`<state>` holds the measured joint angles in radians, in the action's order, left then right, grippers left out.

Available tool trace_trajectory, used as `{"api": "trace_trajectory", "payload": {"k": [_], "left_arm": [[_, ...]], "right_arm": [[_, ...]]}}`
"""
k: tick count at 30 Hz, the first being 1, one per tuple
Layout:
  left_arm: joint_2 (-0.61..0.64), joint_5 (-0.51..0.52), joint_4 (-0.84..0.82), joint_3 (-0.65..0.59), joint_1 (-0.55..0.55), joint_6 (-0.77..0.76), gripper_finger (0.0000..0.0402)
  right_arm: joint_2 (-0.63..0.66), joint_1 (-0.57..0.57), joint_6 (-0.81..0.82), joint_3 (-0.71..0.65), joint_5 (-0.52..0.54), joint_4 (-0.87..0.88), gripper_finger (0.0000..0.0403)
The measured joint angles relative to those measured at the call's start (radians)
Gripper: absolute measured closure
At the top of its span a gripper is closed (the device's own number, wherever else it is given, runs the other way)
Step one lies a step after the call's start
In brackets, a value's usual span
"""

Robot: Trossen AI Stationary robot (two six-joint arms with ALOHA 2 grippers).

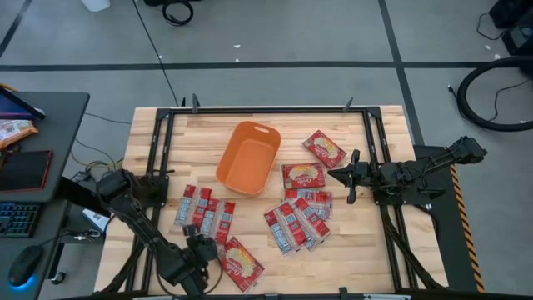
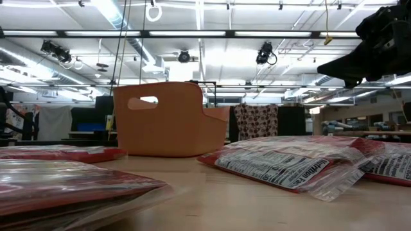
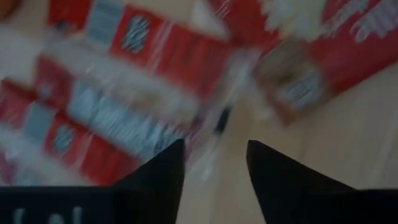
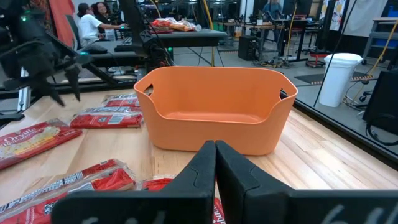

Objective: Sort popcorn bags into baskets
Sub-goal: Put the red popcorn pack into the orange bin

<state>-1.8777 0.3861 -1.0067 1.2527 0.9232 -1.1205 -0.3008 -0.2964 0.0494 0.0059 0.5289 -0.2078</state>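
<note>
The orange basket (image 1: 247, 157) stands at mid-table, also in the low view (image 2: 170, 119) and the right wrist view (image 4: 214, 112). Red popcorn bags lie flat around it: narrow red-and-white ones in a left group (image 1: 204, 212) and a right group (image 1: 300, 221), and squarish ones (image 1: 303, 176), (image 1: 325, 148), (image 1: 240, 262). My left gripper (image 1: 202, 242) hovers open near the table's near edge, just over the left group (image 3: 118, 118). My right gripper (image 1: 333, 174) is shut, held above the table to the right of the basket, pointing at it (image 4: 216, 152).
A black frame (image 1: 158, 142) runs around the wooden table top. To the left stands a dark desk (image 1: 50, 125) with a keyboard and mouse. People sit at desks beyond the table (image 4: 93, 22). Bare wood (image 1: 366, 250) shows at the near right.
</note>
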Motion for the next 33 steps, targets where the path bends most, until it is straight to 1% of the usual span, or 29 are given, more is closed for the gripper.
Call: {"api": "trace_trajectory", "payload": {"k": [3, 5, 8, 10, 16, 30, 33], "left_arm": [[-0.052, 0.003, 0.071, 0.0, -0.018, 0.007, 0.0188], [-0.088, -0.003, 0.082, 0.0, -0.031, 0.007, 0.0176], [-0.116, -0.032, 0.046, 0.022, -0.049, 0.007, 0.0173], [-0.126, -0.035, 0.024, 0.036, -0.054, 0.006, 0.0177], [-0.137, -0.004, -0.057, 0.068, -0.052, 0.013, 0.0214], [-0.135, -0.002, -0.087, 0.073, -0.051, 0.017, 0.0306], [-0.134, 0.014, -0.089, 0.073, -0.051, -0.02, 0.033]], "right_arm": [[0.0, 0.0, 0.0, 0.0, 0.0, 0.0, 0.0387], [0.0, 0.0, 0.0, 0.0, 0.0, 0.0, 0.0387], [0.0, 0.0, 0.0, 0.0, 0.0, 0.0, 0.0387], [0.0, 0.0, 0.0, 0.0, 0.0, 0.0, 0.0387], [0.0, 0.0, 0.0, 0.0, 0.0, -0.001, 0.0387], [0.0, 0.0, 0.0, 0.0, 0.0, -0.001, 0.0387], [0.0, 0.0, 0.0, 0.0, 0.0, -0.001, 0.0387]]}}
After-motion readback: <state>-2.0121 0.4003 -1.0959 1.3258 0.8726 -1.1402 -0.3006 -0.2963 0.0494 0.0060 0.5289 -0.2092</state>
